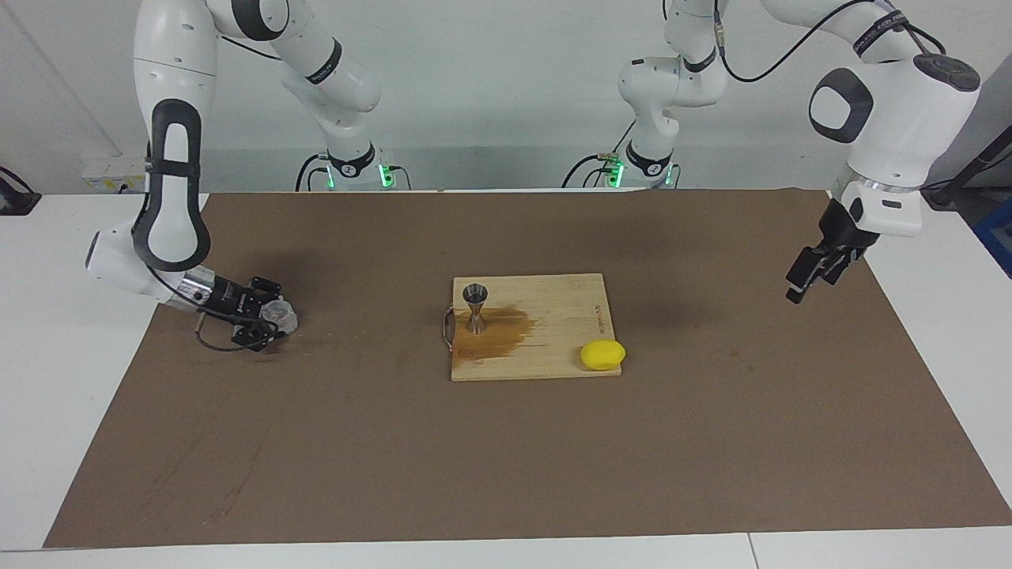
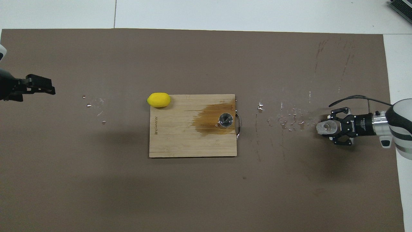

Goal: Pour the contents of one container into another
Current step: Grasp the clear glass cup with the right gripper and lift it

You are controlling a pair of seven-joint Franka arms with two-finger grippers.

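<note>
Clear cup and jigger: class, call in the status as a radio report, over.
Right gripper shut on clear cup, low over the mat. Left gripper open, waiting aloft. Jigger upright on wet board. Path clear; lemon aside.
</note>
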